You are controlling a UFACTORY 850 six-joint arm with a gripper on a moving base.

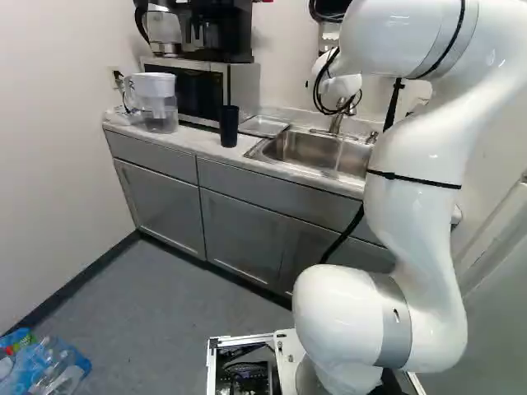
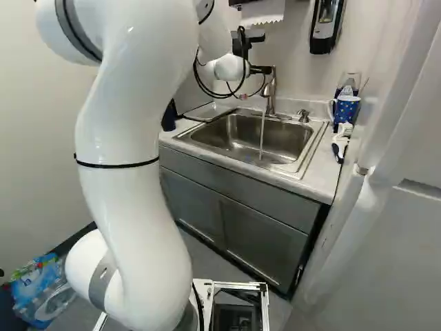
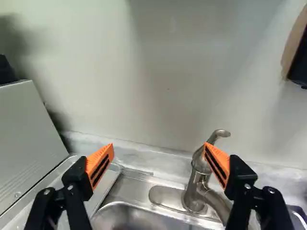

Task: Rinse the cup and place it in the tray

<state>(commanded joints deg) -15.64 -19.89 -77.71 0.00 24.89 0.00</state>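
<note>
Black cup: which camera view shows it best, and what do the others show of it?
The left base view: the black cup stands there in full on the counter, nothing in front of it. The right base view shows only part of it, beside the arm, which hides the rest. The wrist view does not show it.

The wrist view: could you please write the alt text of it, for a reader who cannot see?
The robot's open, empty claw faces a pale wall, with a metal faucet ahead of one orange-padded finger, at the back of a sink. Beside the sink, a tray lies next to a microwave.
</note>
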